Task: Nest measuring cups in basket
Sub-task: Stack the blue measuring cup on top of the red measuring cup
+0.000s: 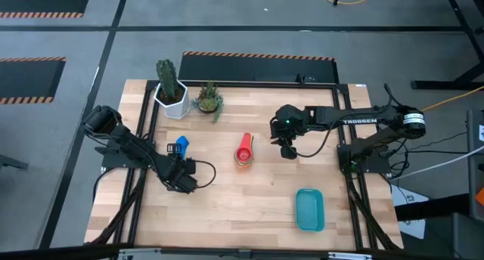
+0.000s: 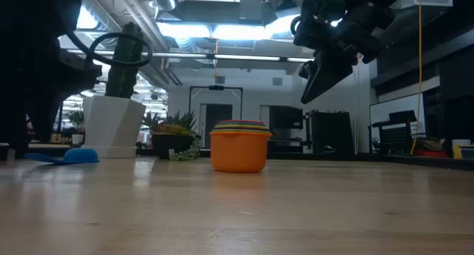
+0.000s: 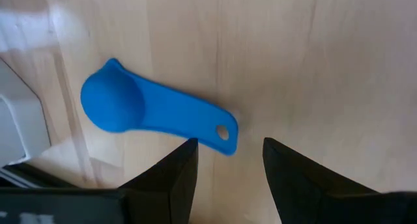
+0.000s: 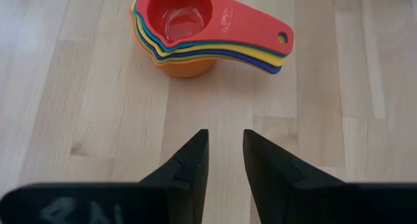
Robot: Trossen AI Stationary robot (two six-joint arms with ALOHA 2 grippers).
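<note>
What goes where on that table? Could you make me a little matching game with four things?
Things:
1. blue cup
2. cup stack
3. basket
4. cactus pot

Places:
A. middle of the table
B. far left corner
C. alone, just ahead of the left gripper
D. near edge, right side, empty

Pairs: 1-C, 2-A, 3-D, 4-B
</note>
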